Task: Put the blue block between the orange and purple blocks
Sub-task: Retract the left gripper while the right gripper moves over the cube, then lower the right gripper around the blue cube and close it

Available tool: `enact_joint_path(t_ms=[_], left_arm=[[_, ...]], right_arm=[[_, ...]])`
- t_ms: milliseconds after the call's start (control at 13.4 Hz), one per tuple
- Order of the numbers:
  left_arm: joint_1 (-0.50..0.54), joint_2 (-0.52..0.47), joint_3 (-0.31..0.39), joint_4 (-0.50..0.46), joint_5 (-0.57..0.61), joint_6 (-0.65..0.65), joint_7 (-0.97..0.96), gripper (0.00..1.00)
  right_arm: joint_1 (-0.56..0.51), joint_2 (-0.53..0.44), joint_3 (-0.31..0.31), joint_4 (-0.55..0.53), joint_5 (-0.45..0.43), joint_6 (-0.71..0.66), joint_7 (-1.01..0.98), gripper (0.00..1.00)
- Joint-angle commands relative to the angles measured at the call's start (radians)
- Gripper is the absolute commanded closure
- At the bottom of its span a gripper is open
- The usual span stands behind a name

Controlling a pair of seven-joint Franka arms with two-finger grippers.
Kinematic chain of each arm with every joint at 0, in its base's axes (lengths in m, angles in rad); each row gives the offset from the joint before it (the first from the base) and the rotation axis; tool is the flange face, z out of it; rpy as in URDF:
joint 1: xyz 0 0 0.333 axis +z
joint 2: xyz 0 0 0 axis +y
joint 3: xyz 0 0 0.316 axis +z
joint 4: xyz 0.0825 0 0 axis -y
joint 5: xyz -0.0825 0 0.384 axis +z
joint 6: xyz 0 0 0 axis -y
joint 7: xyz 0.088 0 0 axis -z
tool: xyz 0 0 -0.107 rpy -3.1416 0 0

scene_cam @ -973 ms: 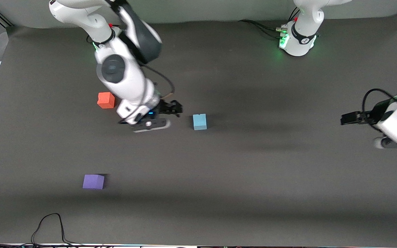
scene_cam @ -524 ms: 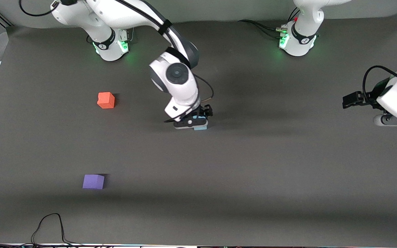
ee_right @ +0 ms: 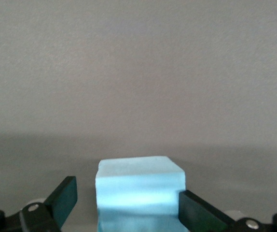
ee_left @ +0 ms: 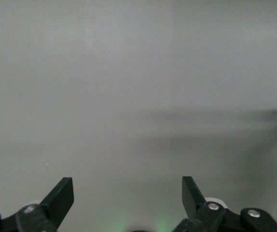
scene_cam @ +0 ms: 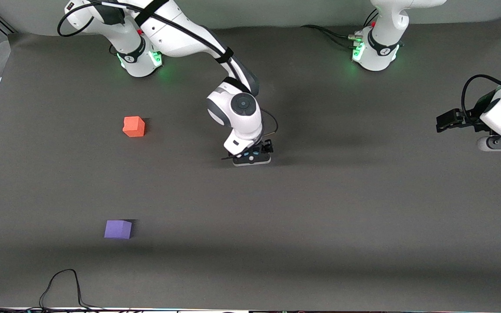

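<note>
The blue block [ee_right: 139, 186] is a light sky-blue cube on the dark mat near the table's middle. My right gripper [scene_cam: 252, 158] is low over it and hides it in the front view. In the right wrist view, the right gripper [ee_right: 126, 193] is open with the block between its fingers; one finger [ee_right: 196, 210] is close against a side and the other stands apart. The orange block [scene_cam: 134, 126] lies toward the right arm's end. The purple block [scene_cam: 118, 229] lies nearer the front camera than the orange one. My left gripper [scene_cam: 500, 143] waits open and empty [ee_left: 126, 188] at the left arm's end.
Both arm bases [scene_cam: 139, 61] [scene_cam: 374, 54] stand at the table's edge farthest from the front camera. A black cable [scene_cam: 63, 284] loops at the edge nearest the front camera, close to the purple block. The mat [scene_cam: 320, 217] is dark grey.
My right gripper swung from beside the orange block to the blue block and came down around it. My left arm drifted slightly away from the front camera.
</note>
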Motion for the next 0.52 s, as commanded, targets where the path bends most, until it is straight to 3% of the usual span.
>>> enact_joint_path(t_ms=[0,299,374,449], left_arm=[[-0.022,-0.014,0.020,0.030,0.000,-0.024,0.014,0.00],[-0.027,-0.015,0.018,0.030,-0.002,-0.034,0.011,0.00],[-0.027,-0.015,0.018,0.030,-0.003,-0.032,0.011,0.00],[-0.027,-0.015,0.018,0.030,-0.002,-0.034,0.013,0.00]], right_arm=[[-0.003,-0.002,-0.006,-0.007,-0.034,-0.002,0.019,0.00],[-0.001,-0.003,-0.008,-0.012,-0.034,-0.005,0.017,0.01],[-0.001,-0.003,-0.012,-0.015,-0.035,-0.005,0.011,0.08],[0.002,-0.005,-0.014,-0.021,-0.035,-0.003,0.000,0.23]])
